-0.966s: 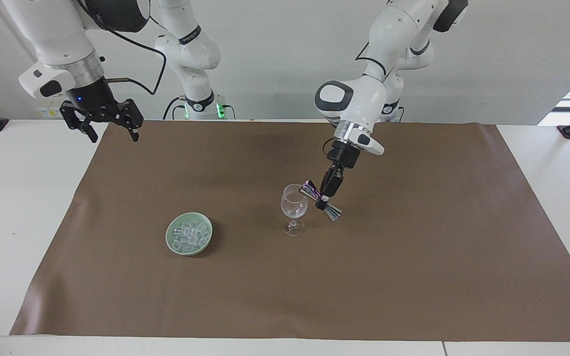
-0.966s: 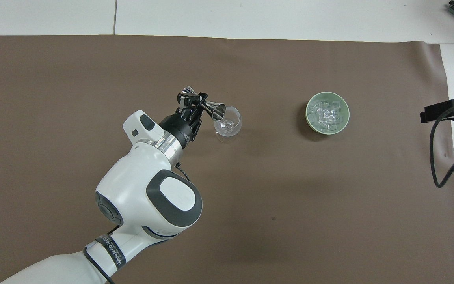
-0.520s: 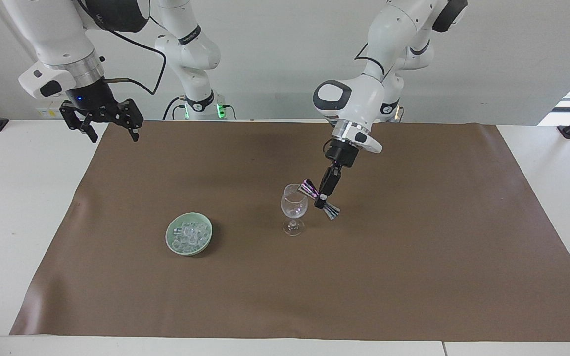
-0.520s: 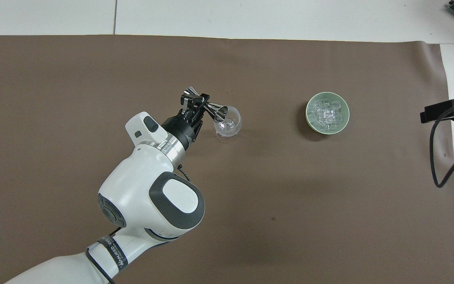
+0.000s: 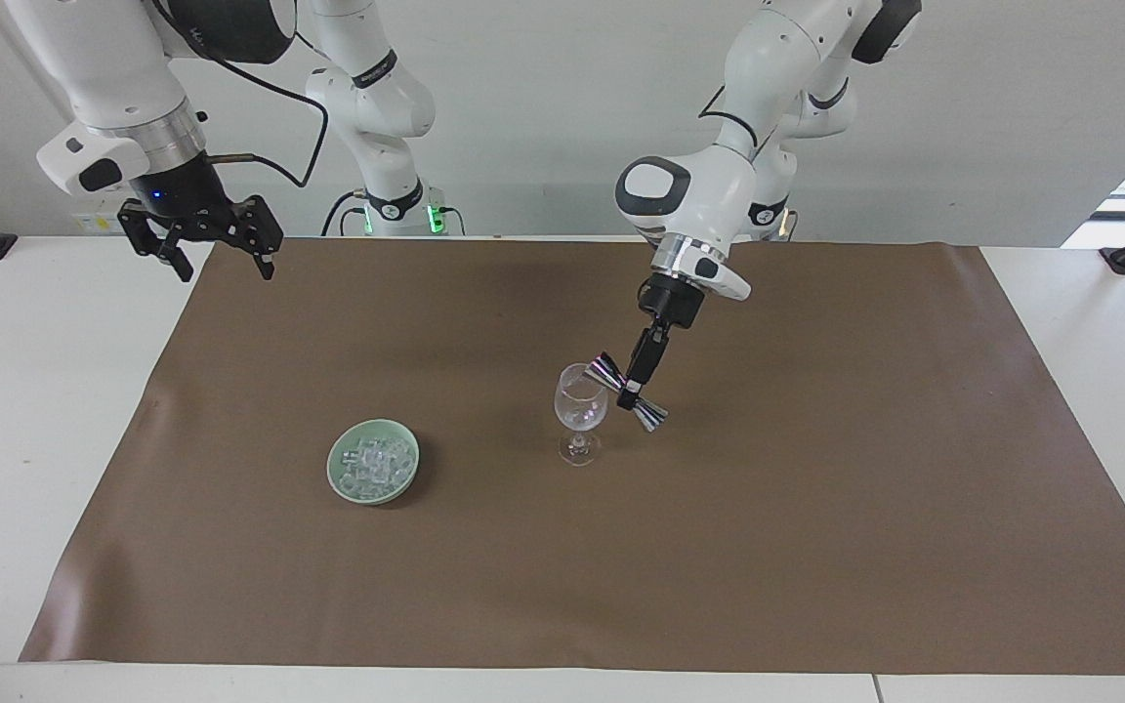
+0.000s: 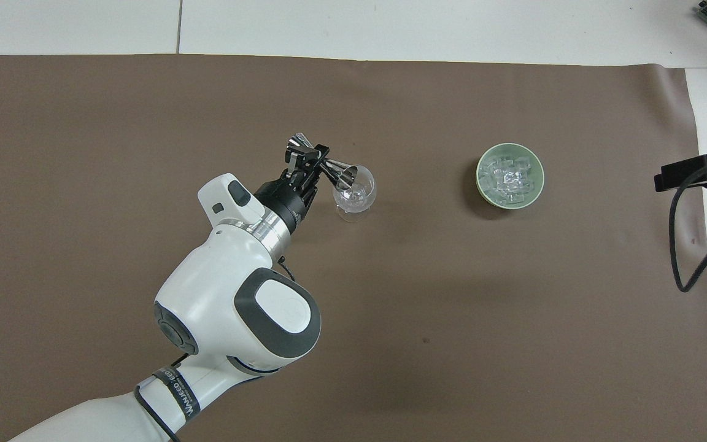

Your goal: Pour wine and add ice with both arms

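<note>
White table point(image 5: 25, 410) under a plain pale wall, most of it covered by a brown mat point(image 5: 816, 508) that runs nearly edge to edge. Wine glass point(image 5: 580, 410) stands upright on the mat near the middle, clear, stem and foot visible, something pale and glassy low in the bowl. A double-ended metal jigger point(image 5: 629, 392) is tilted across it, one cup resting at or just over the glass rim, the other cup angled down and away toward the left arm's end of the table; whether the cup actually touches the rim cannot be told. Left gripper point(image 5: 632, 392) is clamped on the jigger's narrow waist, fingers drawn tight together around it, with the left arm point(image 5: 694, 210) reaching down and out over the mat; in the overhead view the same gripper point(image 6: 305, 161) sits just beside the glass point(image 6: 354, 195), the jigger point(image 6: 323, 165) pointing into it. Ice point(image 5: 374, 464) lies heaped as small clear cubes in a pale green dish point(image 5: 339, 467), on the mat, toward the right arm's end of the table from the glass and well apart from it, slightly farther from the robots. Right gripper point(image 5: 221, 256) hangs with its fingers spread apart and holding nothing, over the mat's corner nearest the right arm point(image 5: 123, 107), which waits.
</note>
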### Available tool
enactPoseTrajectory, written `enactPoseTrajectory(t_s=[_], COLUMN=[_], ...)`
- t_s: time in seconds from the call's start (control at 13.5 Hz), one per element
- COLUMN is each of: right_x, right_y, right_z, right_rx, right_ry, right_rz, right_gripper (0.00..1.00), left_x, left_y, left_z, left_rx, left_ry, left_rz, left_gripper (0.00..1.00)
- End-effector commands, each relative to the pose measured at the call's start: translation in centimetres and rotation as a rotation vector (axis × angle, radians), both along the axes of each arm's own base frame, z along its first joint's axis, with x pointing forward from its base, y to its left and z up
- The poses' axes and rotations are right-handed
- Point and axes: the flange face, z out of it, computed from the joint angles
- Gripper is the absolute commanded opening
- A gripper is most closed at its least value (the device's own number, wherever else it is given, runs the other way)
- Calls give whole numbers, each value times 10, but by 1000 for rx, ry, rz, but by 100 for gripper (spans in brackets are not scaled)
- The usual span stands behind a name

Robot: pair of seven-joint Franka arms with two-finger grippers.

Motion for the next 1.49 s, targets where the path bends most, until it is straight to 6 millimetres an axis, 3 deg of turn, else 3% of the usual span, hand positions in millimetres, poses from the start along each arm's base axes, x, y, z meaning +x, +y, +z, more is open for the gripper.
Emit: enactPoseTrajectory(t_s=[0.0,1.41], right_x=[-4,-4], right_y=[0,0], right_z=[-1,-1], right_rx=[11,11], right_ry=[8,8], right_rz=[17,17], right_gripper=[100,100], left_x=[8,22], left_y=[-3,9], left_z=[3,1], left_rx=[20,124], left_ry=[-38,-106], left_rz=[-5,-54], left_gripper=[0,0])
